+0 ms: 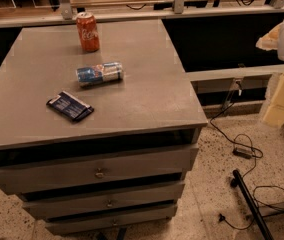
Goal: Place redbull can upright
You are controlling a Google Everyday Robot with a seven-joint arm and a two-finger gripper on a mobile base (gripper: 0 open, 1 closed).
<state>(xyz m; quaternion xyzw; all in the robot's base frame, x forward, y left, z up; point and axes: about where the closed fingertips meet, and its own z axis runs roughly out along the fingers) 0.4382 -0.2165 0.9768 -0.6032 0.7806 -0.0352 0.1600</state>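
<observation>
The redbull can (99,74), slim, blue and silver, lies on its side in the middle of the grey cabinet top (147,99), its long axis running left to right. My gripper (280,91), white with cream-coloured parts, is at the right edge of the view, off the cabinet and well to the right of the can. It holds nothing that I can see.
An orange-red Coca-Cola can (87,31) stands upright at the back of the top. A flat dark blue packet (70,106) lies front left of the redbull can. Drawers are below the top. Cables (242,151) and a black bar (252,204) lie on the floor at right.
</observation>
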